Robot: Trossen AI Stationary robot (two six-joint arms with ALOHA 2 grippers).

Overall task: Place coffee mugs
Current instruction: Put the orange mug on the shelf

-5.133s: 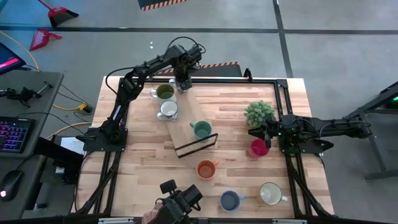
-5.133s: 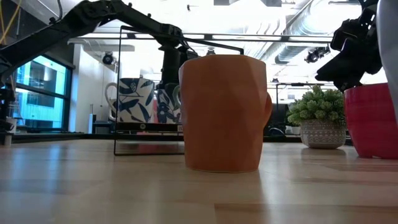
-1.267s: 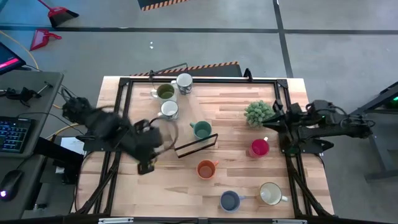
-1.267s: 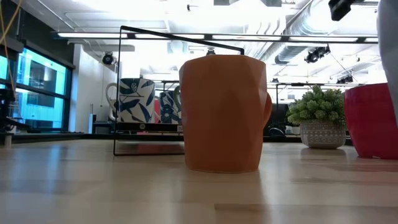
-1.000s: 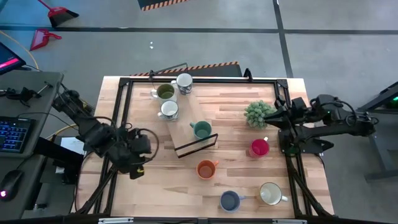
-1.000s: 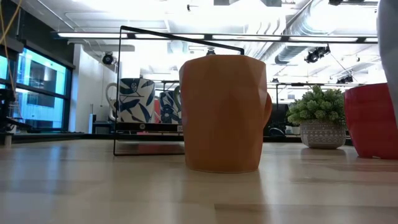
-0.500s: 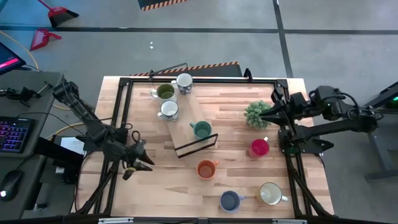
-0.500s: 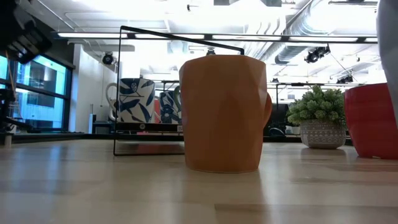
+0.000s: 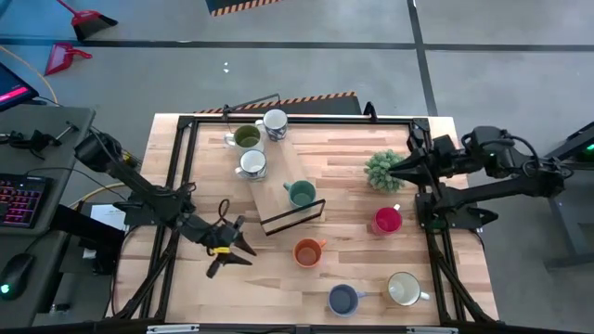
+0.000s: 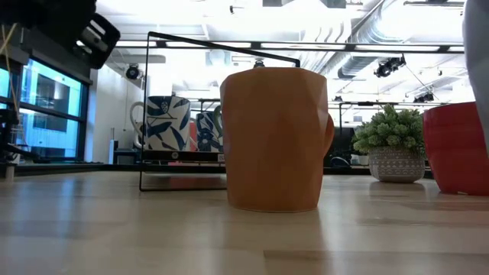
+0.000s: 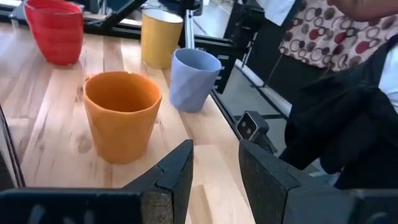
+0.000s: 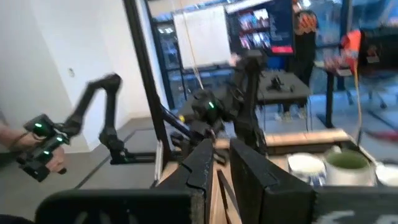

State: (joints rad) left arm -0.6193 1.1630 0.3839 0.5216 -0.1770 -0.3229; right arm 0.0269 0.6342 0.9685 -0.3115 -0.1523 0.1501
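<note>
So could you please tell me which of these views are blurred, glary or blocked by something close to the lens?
Low view: the orange mug sits close to the lens and hides much of the table behind it, and the bright ceiling lights wash out the top. Right wrist view: motion-smeared throughout, with the olive green mug soft-edged. Left wrist view: sharp on the blue mug. High view: evenly lit and clear.

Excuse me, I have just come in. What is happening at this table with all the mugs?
A two-armed robot is placing coffee mugs on a wooden table. Neither arm holds a mug at this moment. The left gripper, jaws open, is above the table's left side, pointing at the small orange ceramic mug. The right gripper hovers by the spiky green potted plant, above the small red ceramic mug. The other mugs stand untouched.
</note>
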